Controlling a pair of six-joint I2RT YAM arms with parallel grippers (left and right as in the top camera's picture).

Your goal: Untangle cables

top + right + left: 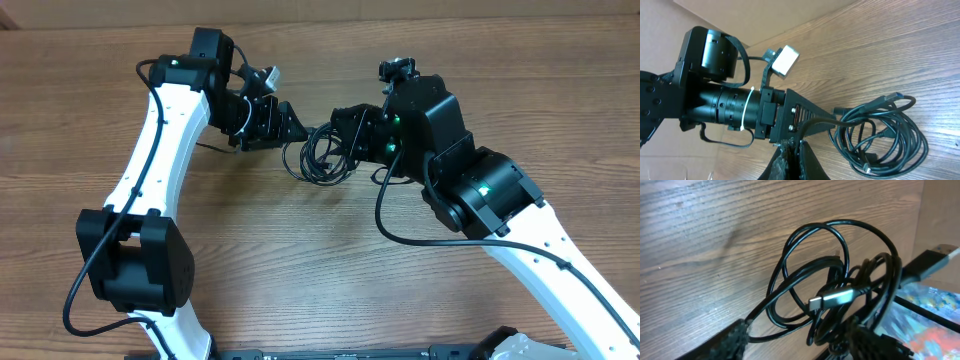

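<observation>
- The left gripper [292,122] is partly open at the left edge of the cables [322,155]; one strand is seen leaving its tip.
- The right gripper [795,152] is drawn nearly shut just right of the bundle; whether a strand is pinched between its fingers cannot be told.
- The cables are found between the two grippers, at the far middle of the table [300,260], wound into one small bundle of overlapping loops.
- A silver plug [832,298] is seen across the middle of the loops, and a second plug [892,96] pokes out at the edge.
- Little is judged done: no cable is laid out apart, so the loops are left to be pulled open and each cable separated.
</observation>
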